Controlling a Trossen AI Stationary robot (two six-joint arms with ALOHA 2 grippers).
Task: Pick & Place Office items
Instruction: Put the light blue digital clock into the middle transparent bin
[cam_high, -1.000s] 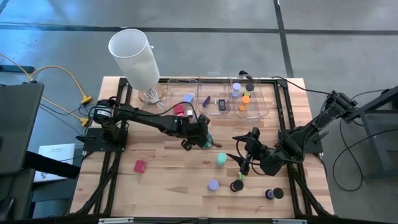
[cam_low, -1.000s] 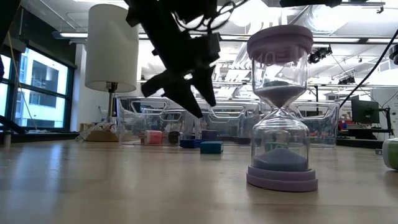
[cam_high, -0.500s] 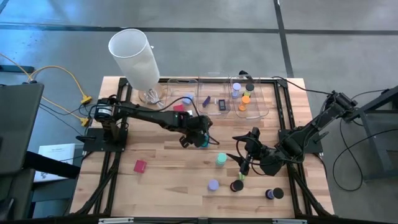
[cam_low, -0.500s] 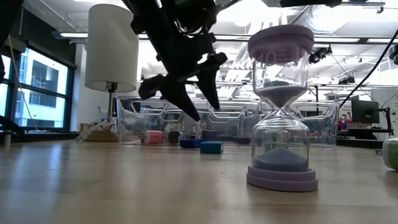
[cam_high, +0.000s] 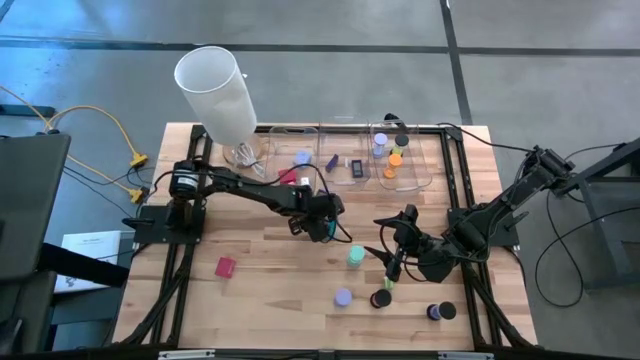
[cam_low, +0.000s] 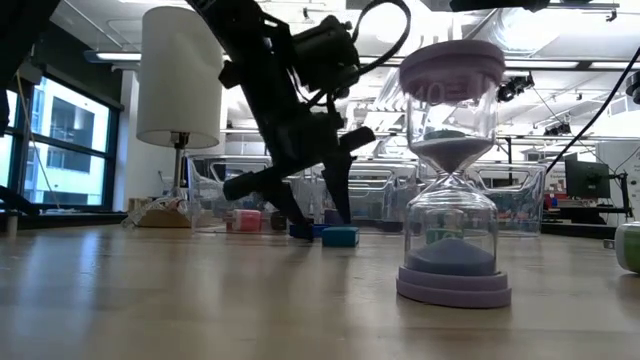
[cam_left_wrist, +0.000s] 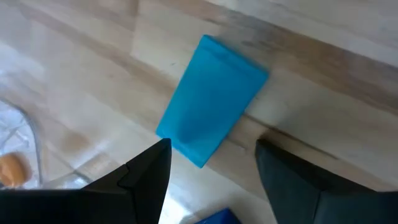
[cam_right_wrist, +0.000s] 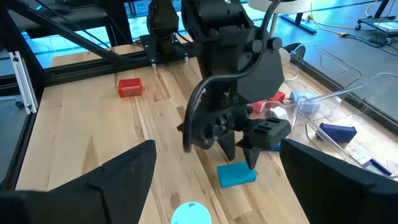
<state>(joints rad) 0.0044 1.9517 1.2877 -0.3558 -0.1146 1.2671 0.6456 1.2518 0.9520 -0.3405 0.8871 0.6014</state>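
Two dark robot arms work over a wooden surface (cam_high: 260, 290) scattered with small office items. We see the left arm's jaws (cam_high: 318, 226) hanging near the middle of the surface, just in front of the clear bins (cam_high: 350, 160) that line the far edge. Its two fingers stand partly open and hold nothing; they point down at a teal flat rectangle (cam_left_wrist: 211, 99) lying flat on the wood, with one fingertip (cam_left_wrist: 149, 171) just beside its near end and the other off to the side. The right arm's jaws (cam_high: 392, 262) wait wide open and empty toward the right side, near a teal disc (cam_high: 355, 256). A red block (cam_high: 225, 266) lies near the left edge, and a lavender hourglass (cam_low: 453, 170) stands near the front edge. We judge the step to be the approach to picking up the teal rectangle. Next, the left jaws would need to straddle its narrow sides, drop lower, and close.
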